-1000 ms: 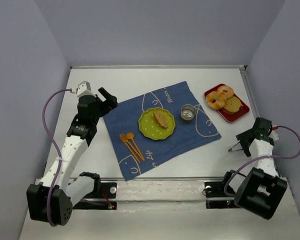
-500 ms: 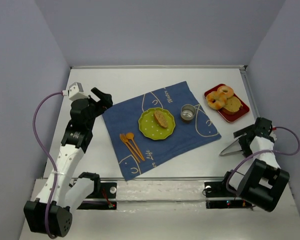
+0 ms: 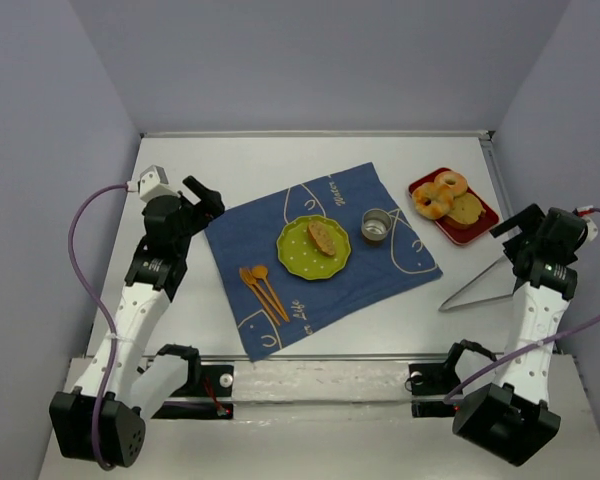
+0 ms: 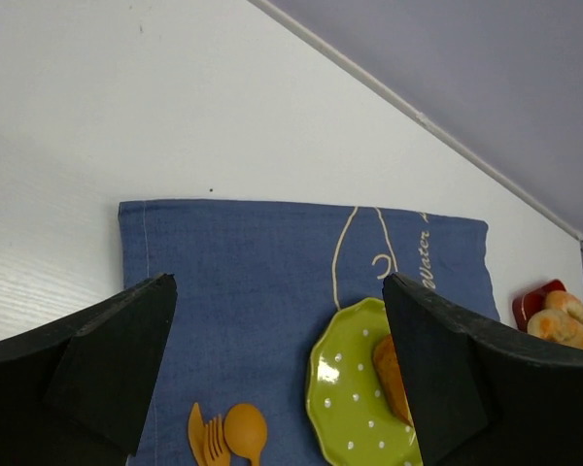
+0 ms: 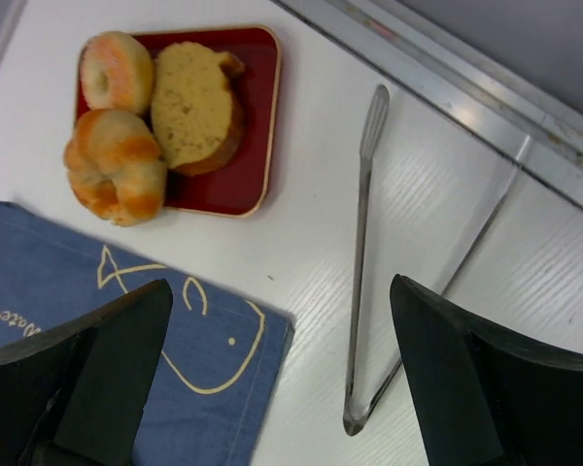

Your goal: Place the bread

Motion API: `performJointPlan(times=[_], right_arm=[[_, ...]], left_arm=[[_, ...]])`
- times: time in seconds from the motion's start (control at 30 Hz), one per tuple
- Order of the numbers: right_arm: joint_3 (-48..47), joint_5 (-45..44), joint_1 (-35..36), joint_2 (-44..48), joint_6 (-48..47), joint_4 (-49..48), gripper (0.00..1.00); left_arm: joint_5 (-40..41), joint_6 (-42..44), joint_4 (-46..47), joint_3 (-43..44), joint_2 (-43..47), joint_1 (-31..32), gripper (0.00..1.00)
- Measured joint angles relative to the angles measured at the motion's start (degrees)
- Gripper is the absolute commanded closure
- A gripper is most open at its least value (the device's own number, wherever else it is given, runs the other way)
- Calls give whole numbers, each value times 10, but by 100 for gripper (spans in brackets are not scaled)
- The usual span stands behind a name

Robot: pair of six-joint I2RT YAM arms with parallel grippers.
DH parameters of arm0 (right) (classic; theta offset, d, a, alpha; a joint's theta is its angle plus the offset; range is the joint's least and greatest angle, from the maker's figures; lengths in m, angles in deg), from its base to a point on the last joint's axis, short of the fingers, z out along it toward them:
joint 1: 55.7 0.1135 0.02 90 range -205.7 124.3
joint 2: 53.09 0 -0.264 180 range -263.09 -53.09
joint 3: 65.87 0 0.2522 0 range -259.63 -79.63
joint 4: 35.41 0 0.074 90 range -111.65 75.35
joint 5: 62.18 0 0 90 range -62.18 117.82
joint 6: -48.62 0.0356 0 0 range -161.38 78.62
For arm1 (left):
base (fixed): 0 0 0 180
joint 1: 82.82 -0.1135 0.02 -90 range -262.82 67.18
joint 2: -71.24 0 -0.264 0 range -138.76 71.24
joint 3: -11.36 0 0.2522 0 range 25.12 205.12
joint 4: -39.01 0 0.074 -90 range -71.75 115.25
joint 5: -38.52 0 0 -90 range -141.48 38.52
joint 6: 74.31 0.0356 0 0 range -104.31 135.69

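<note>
The bread (image 3: pixel 323 237) lies on the green plate (image 3: pixel 298 258), in the plate's half farther from the left gripper (image 3: pixel 206 197). The plate sits on the blue cloth (image 3: pixel 280 215). The left gripper hangs over the cloth's corner with its jaws spread wide and nothing between them. In its wrist view the bread shows ahead and to the right, partly hidden by the right-hand finger (image 4: pixel 466 379), and is well apart from the gripper. An orange fork and spoon (image 3: pixel 262 290) lie on the cloth, on the near side of the plate. The right gripper (image 3: pixel 517 235) is also wide open and empty. It is raised over the surface beside the red tray (image 3: pixel 483 222) that holds the doughnuts (image 3: pixel 435 195) and a slice of cake (image 3: pixel 467 208). Metal tongs (image 5: pixel 361 243) lie flat on the surface below it, framed between its fingers. From this gripper the bread is far to the left, beyond the metal cup (image 3: pixel 377 225), and outside its wrist view.
</note>
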Motion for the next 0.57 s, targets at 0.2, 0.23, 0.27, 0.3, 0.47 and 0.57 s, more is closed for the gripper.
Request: performJointPlan(times=[0.2, 0.23, 0.27, 0.3, 0.47, 0.57], right_arm=[[-52, 35, 0, 0, -23, -7, 0], [-54, 40, 0, -2, -25, -10, 0], [-56, 45, 0, -4, -27, -10, 0], [-58, 50, 0, -7, -29, -13, 0], [-59, 74, 0, -7, -31, -14, 0], [-59, 82, 0, -7, -31, -14, 0]], left_arm=[[5, 3, -24, 6, -21, 0, 1], [9, 4, -31, 10, -21, 0, 1], [13, 4, -35, 14, -20, 0, 1], [18, 3, -39, 18, -18, 0, 1], [44, -3, -47, 22, 19, 0, 1], [55, -6, -51, 22, 41, 0, 1]])
